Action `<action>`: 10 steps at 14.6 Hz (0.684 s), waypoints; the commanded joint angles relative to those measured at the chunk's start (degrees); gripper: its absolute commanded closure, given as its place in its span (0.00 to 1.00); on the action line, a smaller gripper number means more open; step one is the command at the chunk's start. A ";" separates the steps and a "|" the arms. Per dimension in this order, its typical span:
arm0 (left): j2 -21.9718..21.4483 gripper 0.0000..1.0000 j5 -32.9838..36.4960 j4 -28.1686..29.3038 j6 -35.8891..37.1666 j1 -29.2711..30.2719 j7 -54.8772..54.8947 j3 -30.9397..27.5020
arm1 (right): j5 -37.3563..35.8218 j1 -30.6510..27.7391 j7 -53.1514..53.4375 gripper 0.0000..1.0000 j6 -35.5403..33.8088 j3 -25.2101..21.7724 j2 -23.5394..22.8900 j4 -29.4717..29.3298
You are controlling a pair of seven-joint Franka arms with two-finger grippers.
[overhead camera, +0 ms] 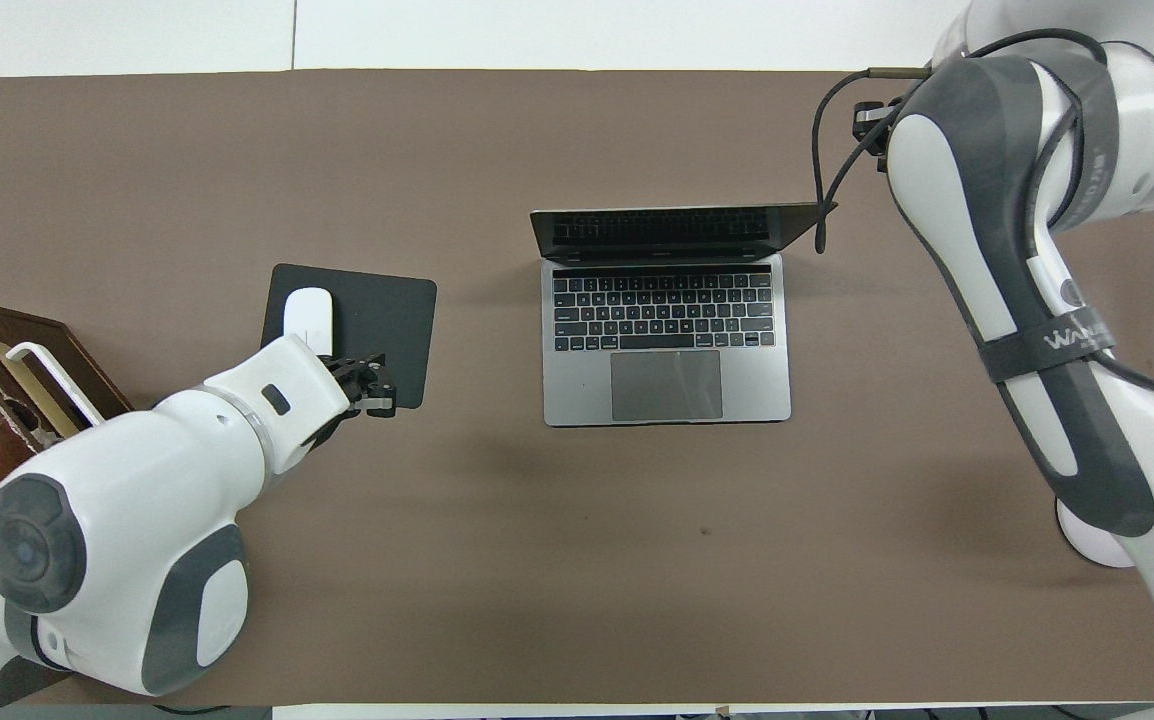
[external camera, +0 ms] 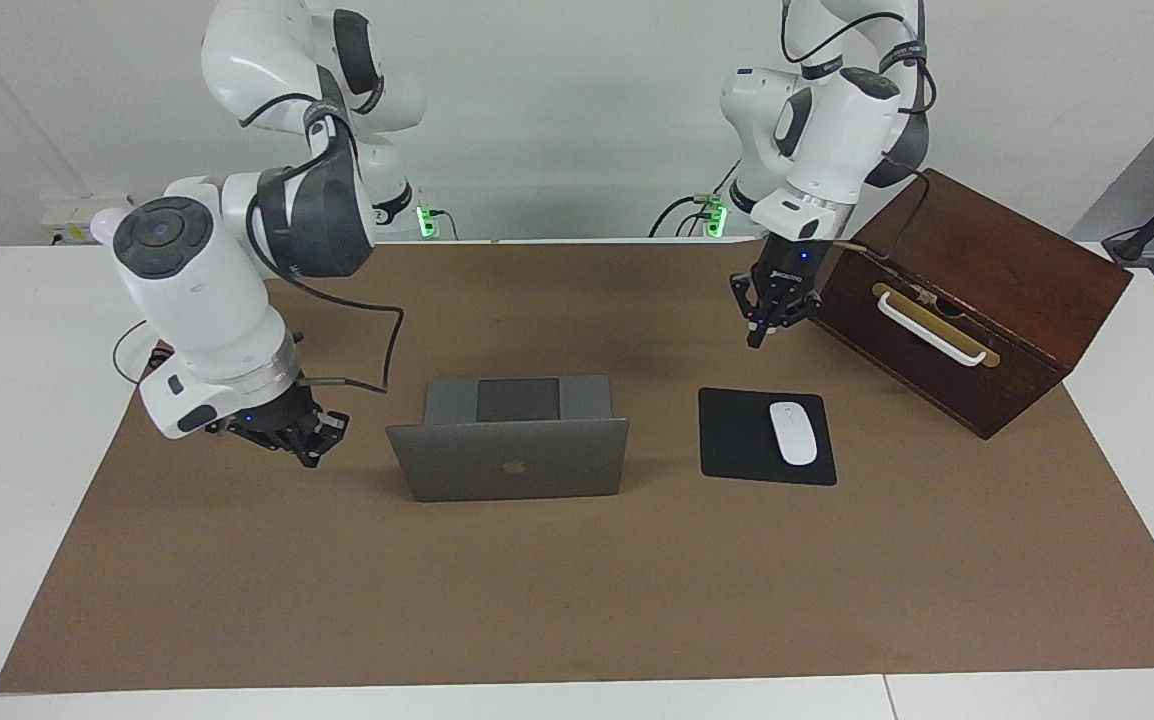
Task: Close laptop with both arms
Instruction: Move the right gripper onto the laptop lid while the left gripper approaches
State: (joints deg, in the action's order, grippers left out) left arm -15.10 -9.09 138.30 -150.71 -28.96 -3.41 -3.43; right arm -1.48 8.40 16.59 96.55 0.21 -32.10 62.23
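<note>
The laptop (external camera: pixel 512 460) stands open in the middle of the brown mat. Its silver-grey lid with the dark logo is about upright. Its keyboard (overhead camera: pixel 665 325) faces the robots. My right gripper (external camera: pixel 305 437) is raised over the mat beside the lid, toward the right arm's end, a short gap from it. In the overhead view the right gripper (overhead camera: pixel 867 120) is mostly hidden by its own arm. My left gripper (external camera: pixel 772 318) is raised over the mat at the mouse pad's edge nearer the robots, apart from the laptop. It also shows in the overhead view (overhead camera: pixel 374 386).
A black mouse pad (external camera: pixel 737 440) with a white mouse (external camera: pixel 793 432) lies beside the laptop toward the left arm's end. A dark wooden box (external camera: pixel 1027 270) with a white handle (external camera: pixel 927 330) stands at that end. A white round base (overhead camera: pixel 1087 535) is partly hidden under the right arm.
</note>
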 commanded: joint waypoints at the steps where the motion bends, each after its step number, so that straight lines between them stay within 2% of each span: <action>1: -2.22 1.00 -0.92 6.88 -9.74 -4.78 -2.21 -0.88 | -0.28 1.35 1.60 1.00 -1.27 0.23 0.72 -0.01; 4: -0.73 1.00 -0.92 9.70 -17.31 -7.94 -3.97 -0.79 | -0.28 3.37 1.60 1.00 -1.36 0.23 0.99 0.08; 10: 6.39 1.00 -0.92 10.59 -30.77 -13.40 -5.64 -0.88 | -0.28 4.43 1.69 1.00 -1.10 0.23 1.07 0.08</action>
State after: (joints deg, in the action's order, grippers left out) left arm -11.02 -9.10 148.52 -176.86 -39.93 -8.47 -3.49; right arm -1.48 12.84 17.18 96.49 0.22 -31.56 62.23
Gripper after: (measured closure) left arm 0.991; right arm 0.991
